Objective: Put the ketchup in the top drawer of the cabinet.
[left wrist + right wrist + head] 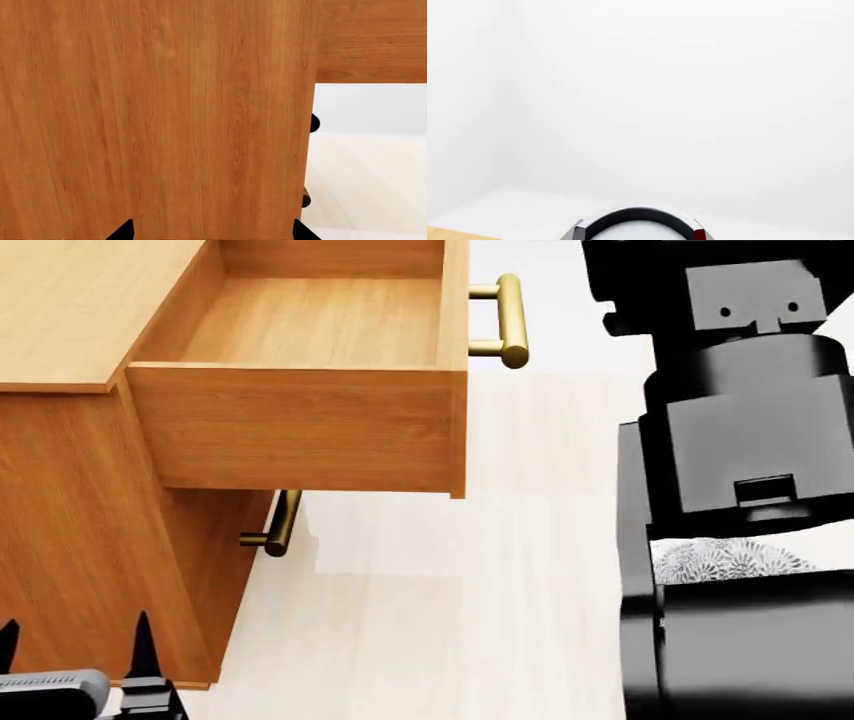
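Note:
The cabinet [80, 540] stands at the left of the head view, its top drawer [320, 430] pulled out, with only bare wood showing inside. The drawer's brass handle [505, 320] points toward my right arm [734, 440]. In the right wrist view the ketchup [637, 226] shows only as a silver top with a dark rim and a red sliver, held up against a white wall by my right gripper [637, 235]; the fingers are hidden. My left gripper [74, 640] [213, 232] is open and holds nothing, low beside the cabinet's side wall [153, 120].
The lower drawer's brass handle [274, 525] sticks out under the open drawer. Pale floor [441, 620] lies between the cabinet and my right arm. A grey patterned surface [721, 560] shows through a gap in that arm.

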